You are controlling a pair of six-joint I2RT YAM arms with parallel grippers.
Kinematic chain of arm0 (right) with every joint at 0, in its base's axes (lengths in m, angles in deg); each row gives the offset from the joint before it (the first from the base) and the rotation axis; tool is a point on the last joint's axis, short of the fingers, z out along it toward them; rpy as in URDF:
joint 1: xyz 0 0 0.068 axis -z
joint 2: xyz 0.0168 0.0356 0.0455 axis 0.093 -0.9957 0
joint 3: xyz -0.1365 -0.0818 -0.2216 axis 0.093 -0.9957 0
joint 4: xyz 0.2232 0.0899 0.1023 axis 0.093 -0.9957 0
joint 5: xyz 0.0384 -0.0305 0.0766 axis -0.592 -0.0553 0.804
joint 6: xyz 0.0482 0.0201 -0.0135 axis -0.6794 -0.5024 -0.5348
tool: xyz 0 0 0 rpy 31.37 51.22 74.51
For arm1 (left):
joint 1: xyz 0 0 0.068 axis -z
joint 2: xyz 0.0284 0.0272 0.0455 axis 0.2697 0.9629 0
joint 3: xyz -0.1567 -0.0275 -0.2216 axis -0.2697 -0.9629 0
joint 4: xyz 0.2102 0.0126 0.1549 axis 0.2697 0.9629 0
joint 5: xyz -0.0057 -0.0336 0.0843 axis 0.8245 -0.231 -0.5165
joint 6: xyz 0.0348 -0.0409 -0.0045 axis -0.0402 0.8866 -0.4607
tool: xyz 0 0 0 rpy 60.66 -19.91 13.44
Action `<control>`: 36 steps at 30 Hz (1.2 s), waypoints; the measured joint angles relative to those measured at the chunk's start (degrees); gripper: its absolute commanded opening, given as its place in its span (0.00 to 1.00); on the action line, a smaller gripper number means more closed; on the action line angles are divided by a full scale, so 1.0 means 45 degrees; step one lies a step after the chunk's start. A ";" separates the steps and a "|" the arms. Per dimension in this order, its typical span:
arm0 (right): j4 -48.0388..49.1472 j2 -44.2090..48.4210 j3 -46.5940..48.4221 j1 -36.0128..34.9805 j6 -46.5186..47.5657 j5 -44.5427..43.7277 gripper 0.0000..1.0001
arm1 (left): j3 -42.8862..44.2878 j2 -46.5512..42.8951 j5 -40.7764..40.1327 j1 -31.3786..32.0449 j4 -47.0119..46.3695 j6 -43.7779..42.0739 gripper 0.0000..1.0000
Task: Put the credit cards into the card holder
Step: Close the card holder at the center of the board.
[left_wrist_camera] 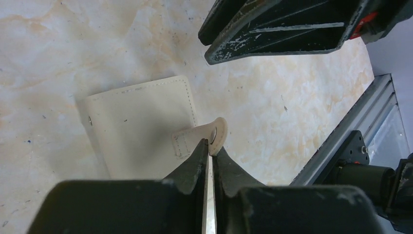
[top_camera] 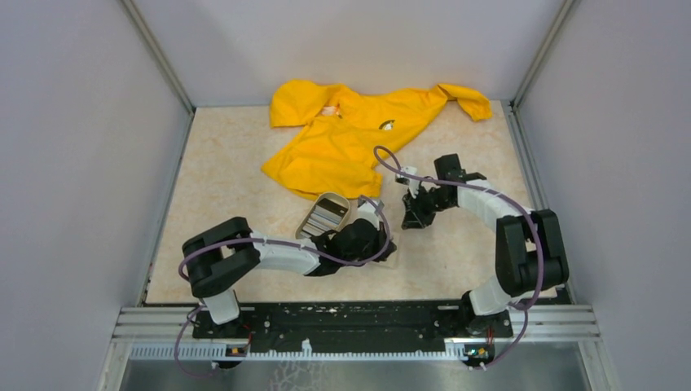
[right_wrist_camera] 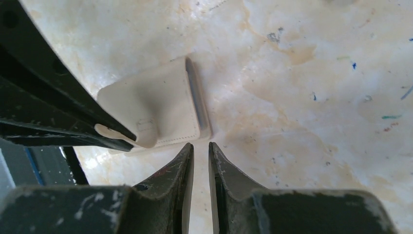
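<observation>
The card holder (left_wrist_camera: 141,124) is a flat cream wallet lying closed on the table. Its snap strap (left_wrist_camera: 216,132) sticks out past the edge. My left gripper (left_wrist_camera: 210,146) is shut on that strap. The card holder also shows in the right wrist view (right_wrist_camera: 160,102), just beyond my right gripper (right_wrist_camera: 200,145), which is empty with its jaws nearly together. In the top view the left gripper (top_camera: 383,244) covers most of the holder, and the right gripper (top_camera: 414,217) hovers just right of it. The credit cards (top_camera: 324,217) lie as a striped stack in a beige tray.
The beige oval tray (top_camera: 332,196) sits just left of the left gripper. A crumpled yellow jacket (top_camera: 358,130) covers the back middle of the table. Grey walls close in both sides, and a metal rail (top_camera: 358,322) runs along the near edge.
</observation>
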 measured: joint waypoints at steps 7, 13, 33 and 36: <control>0.0044 -0.0777 -0.0005 -0.0010 -0.0194 0.1175 0.16 | -0.0427 0.0248 0.0923 -0.0253 -0.0787 0.0457 0.24; 0.0049 -0.1481 -0.0005 -0.0039 -0.0525 0.1695 0.16 | -0.0476 0.0709 0.1671 -0.0335 -0.1214 0.0670 0.31; -0.0243 -0.2584 0.0024 -0.0787 -0.1103 0.0593 0.13 | -0.2613 -0.2356 0.2633 -0.0529 -0.1443 -0.0811 0.92; -0.0243 -0.2584 0.0024 -0.0792 -0.1112 0.0578 0.13 | -0.2812 -0.3128 0.2637 -0.0743 -0.0908 -0.1379 0.93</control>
